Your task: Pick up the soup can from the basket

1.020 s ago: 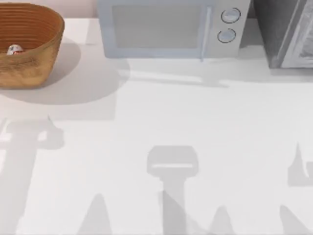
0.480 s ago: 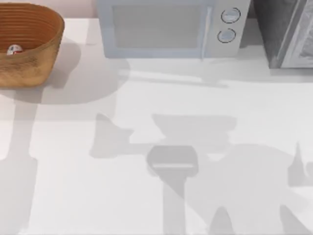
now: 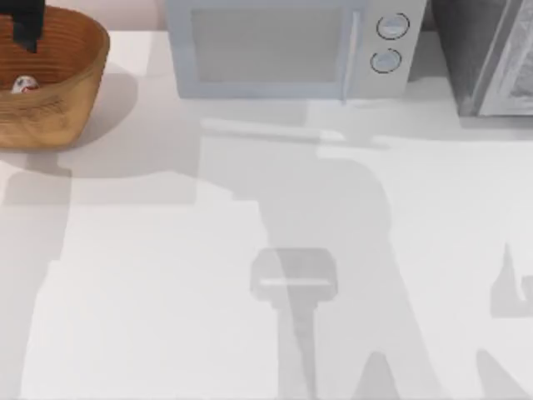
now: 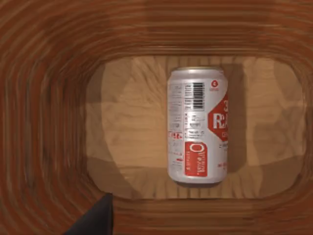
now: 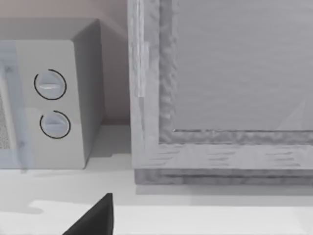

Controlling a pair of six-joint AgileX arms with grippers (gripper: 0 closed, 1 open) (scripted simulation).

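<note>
**A:** Top view first, what've you got?

**B:** Your basket (image 3: pixel 50 79) sits at the far left corner of the worktop (image 3: pixel 166 292), and the soup can (image 3: pixel 25 84) is a small red-and-white speck lying down inside it. The dark bit of your left gripper (image 3: pixel 25 25) hangs over the basket's back rim, just above the can. The pale grey microwave (image 3: pixel 287 50) stands beside the basket at the back middle, and a grey cabinet (image 3: pixel 491 58) is at the back right.

**A:** And the left wrist view?

**B:** You're looking straight down into the basket (image 4: pixel 44 122). The soup can (image 4: pixel 198 125) lies on its side on the flat wooden bottom, barcode and red label facing up, nothing touching it. One dark finger tip (image 4: pixel 95 220) pokes into the edge, apart from the can. You can't tell from this whether the fingers are spread or pressed together.

**A:** Right wrist view?

**B:** Your right arm is parked, facing the microwave (image 5: pixel 49 98) with its two dials and the cabinet (image 5: pixel 220 93) next to it. One dark finger (image 5: pixel 95 220) shows low down; can't tell its spread either.
</note>
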